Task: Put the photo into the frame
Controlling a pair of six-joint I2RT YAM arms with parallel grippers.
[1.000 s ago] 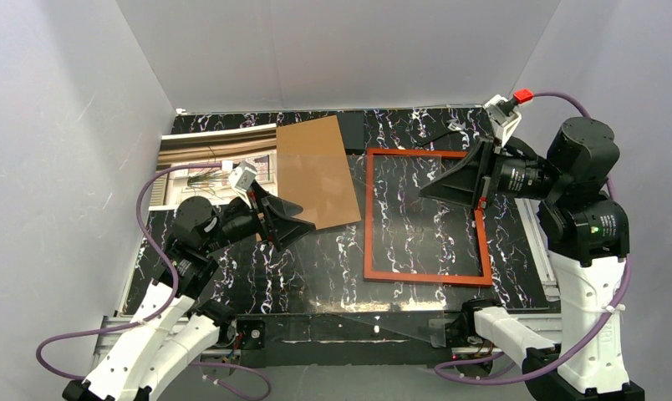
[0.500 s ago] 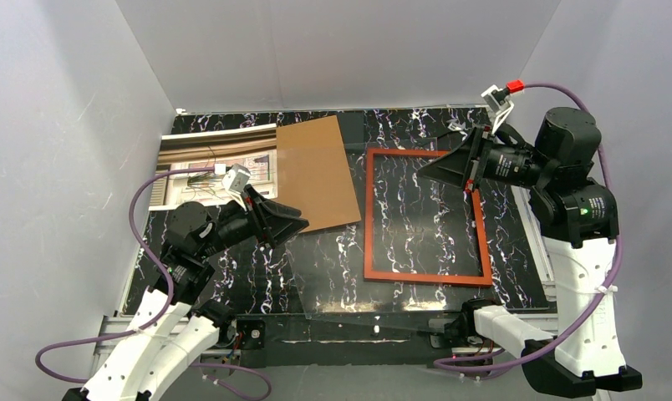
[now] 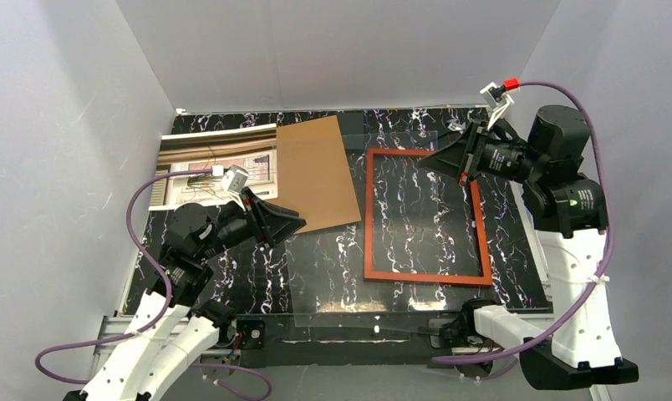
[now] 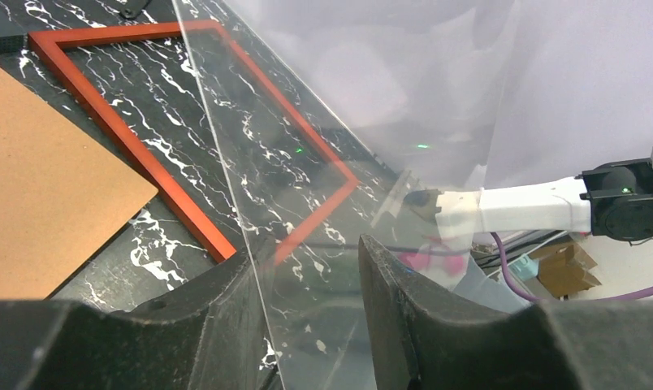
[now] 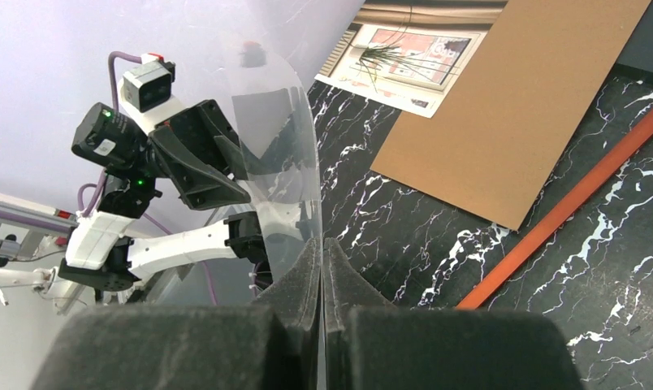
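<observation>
The photo [image 3: 216, 163] lies face up at the far left of the table, its right part under a brown cardboard board [image 3: 316, 171]. It also shows in the right wrist view [image 5: 404, 57]. The orange-red frame [image 3: 369, 217] lies flat on the right half [image 4: 128, 138], with bare table inside it. A clear sheet [image 3: 333, 276] is held up above the table and bends. My right gripper [image 3: 422, 163] is shut on its far edge [image 5: 322, 242]. The sheet's near-left edge [image 4: 226, 162] runs between the jaws of my left gripper [image 4: 307, 248], which stand apart.
The cardboard board [image 5: 518, 97] lies tilted between photo and frame, its corner near the frame's left rail [image 5: 575, 203]. White walls close in the table on three sides. The arm bases and purple cables sit along the near edge.
My left gripper's jaws have narrowed around the sheet's edge. The right arm has moved toward the far side and slightly left, taking the clear sheet with it.
</observation>
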